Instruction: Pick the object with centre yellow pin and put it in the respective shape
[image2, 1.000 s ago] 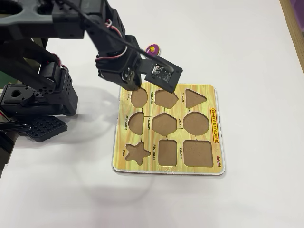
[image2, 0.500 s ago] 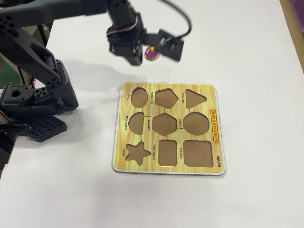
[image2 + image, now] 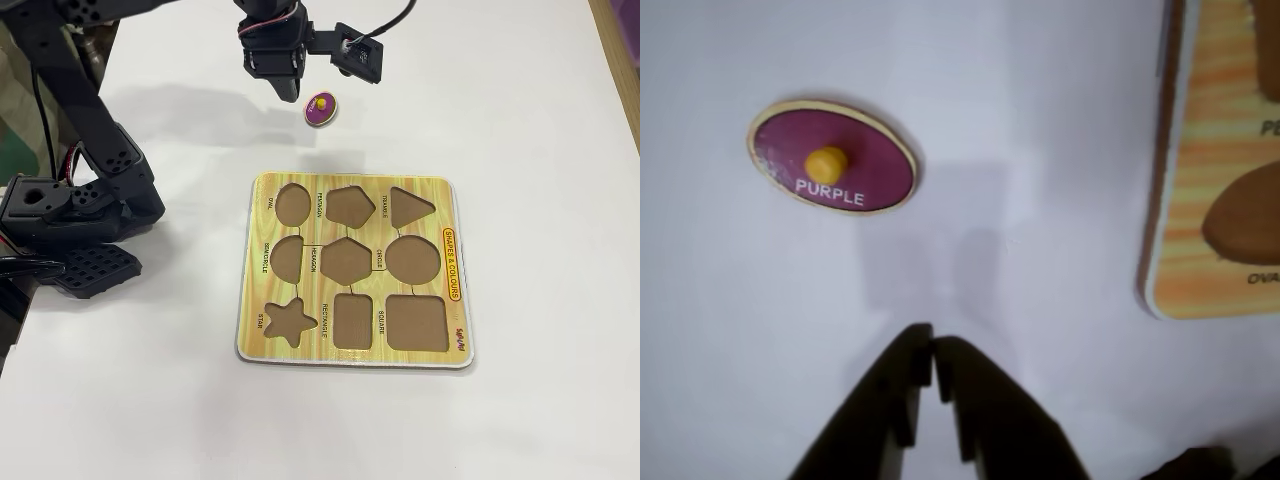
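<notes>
Below the purple oval piece [image 3: 831,157] in the wrist view, the gripper [image 3: 933,357] shows its fingers pressed together, empty, above the white counter [image 3: 1040,120]. From the fixed view, the arm reaches far across, gripper [image 3: 290,95] just left of the piece [image 3: 320,108], which lies beyond the puzzle board [image 3: 440,200], well apart from the OVAL cutout [image 3: 292,205].

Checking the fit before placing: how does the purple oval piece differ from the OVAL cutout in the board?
The purple piece is purple with a yellow knob and lies loose on the table; the OVAL cutout is a brown, empty recess in the board. The piece looks slightly smaller in the fixed view. Both are oval.
</notes>
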Tool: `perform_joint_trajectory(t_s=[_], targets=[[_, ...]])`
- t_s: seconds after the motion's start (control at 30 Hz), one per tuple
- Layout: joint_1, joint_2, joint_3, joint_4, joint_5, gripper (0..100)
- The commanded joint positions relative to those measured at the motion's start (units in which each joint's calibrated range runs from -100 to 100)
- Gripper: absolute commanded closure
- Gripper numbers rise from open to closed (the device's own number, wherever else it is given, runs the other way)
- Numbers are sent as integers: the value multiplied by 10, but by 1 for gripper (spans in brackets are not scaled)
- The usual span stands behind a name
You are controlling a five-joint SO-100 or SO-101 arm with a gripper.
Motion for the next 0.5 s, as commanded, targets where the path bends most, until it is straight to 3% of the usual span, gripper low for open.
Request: perform_joint_trajectory(t_s=[0.0, 0.47], targets=[[-21, 16, -50, -5, -4, 99], [-40, 65, -155, -5, -4, 99]])
